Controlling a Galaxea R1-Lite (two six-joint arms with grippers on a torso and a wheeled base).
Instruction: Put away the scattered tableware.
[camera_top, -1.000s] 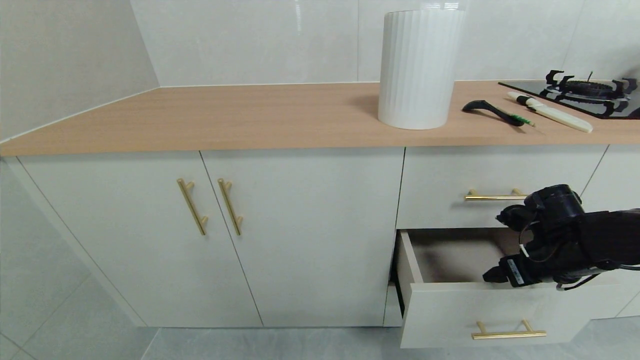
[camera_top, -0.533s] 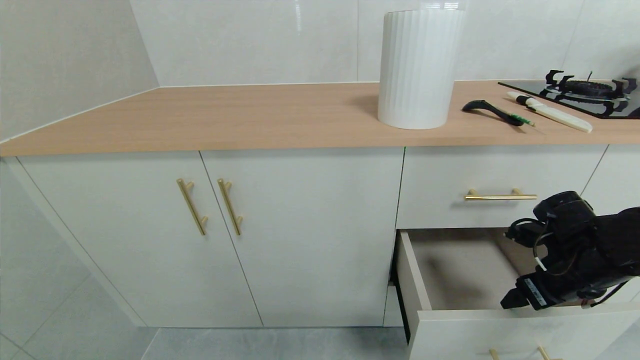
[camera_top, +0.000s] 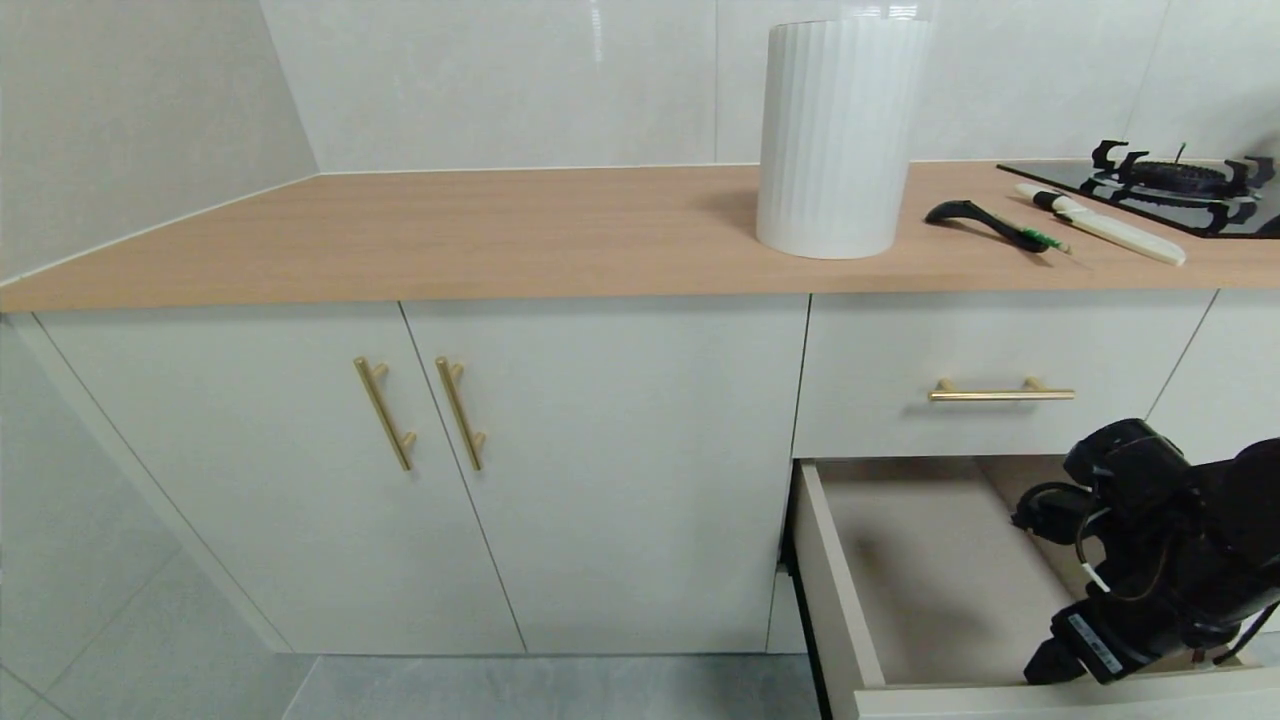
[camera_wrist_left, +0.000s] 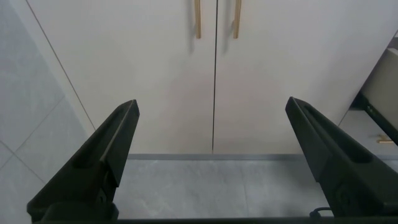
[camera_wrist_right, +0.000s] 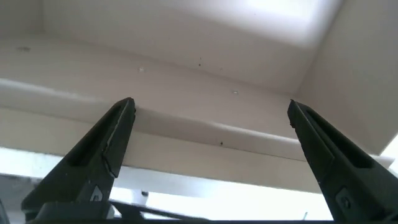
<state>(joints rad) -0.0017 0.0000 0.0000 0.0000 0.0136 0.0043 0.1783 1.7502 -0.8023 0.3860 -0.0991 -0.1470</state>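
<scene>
On the wooden countertop (camera_top: 480, 230) lie a black-handled utensil (camera_top: 985, 222) and a white knife (camera_top: 1110, 228), at the far right near the stove. Below them the lower drawer (camera_top: 835, 580) stands pulled out, and its beige inside looks bare. My right gripper (camera_top: 1080, 655) sits at the drawer's front edge. In the right wrist view the right gripper (camera_wrist_right: 211, 106) is open, fingers wide apart over the drawer's front rim (camera_wrist_right: 199, 134). My left gripper (camera_wrist_left: 211, 106) is open and hangs low, facing the cabinet doors (camera_wrist_left: 214, 74) and the floor.
A tall white ribbed container (camera_top: 838, 135) stands on the counter left of the utensils. A black gas stove (camera_top: 1170, 180) is at the far right. The upper drawer with a gold handle (camera_top: 1000, 393) is closed, as are the double doors (camera_top: 420, 415).
The lower drawer has slid farther out toward me, its front panel and handle dropping below the picture. My right gripper has moved back with it.
</scene>
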